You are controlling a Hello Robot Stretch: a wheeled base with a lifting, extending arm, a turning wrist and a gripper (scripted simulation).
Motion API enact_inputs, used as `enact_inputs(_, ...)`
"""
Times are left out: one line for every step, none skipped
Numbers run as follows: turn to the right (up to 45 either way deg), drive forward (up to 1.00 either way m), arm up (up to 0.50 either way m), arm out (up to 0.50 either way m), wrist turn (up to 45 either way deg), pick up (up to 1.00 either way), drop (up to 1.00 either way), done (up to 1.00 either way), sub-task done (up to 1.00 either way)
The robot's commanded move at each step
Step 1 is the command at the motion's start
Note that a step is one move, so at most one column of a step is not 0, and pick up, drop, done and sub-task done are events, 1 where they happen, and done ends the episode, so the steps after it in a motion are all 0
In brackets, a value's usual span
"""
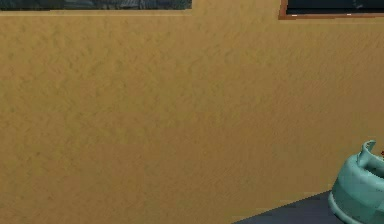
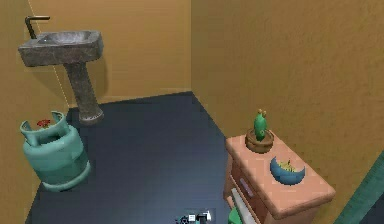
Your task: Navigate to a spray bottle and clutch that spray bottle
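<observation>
Arm side view: tool (image 2: 186, 218) sits low at bottom edge, state and load untellable. On pink counter (image 2: 248, 158), green upright thing (image 2: 261, 124) beside blue bowl (image 2: 287, 171), a potted cactus, not the spray bottle. Best turn base to look further, confirm before reaching.

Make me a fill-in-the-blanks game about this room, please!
1. The teal gas tank stands on the dark ____.
2. The grey stone ____ in the corner stands on a pedestal.
3. On the pink cabinet, beside the potted plant, sits a blue ____.
Missing words: floor, sink, bowl.
</observation>
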Motion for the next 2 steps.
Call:
enact_inputs(0.0, 0.00, 0.00, 0.00, 45.0, 0.00, 0.00, 0.00, 0.00)
enact_inputs(0.0, 0.00, 0.00, 0.00, 45.0, 0.00, 0.00, 0.00, 0.00)
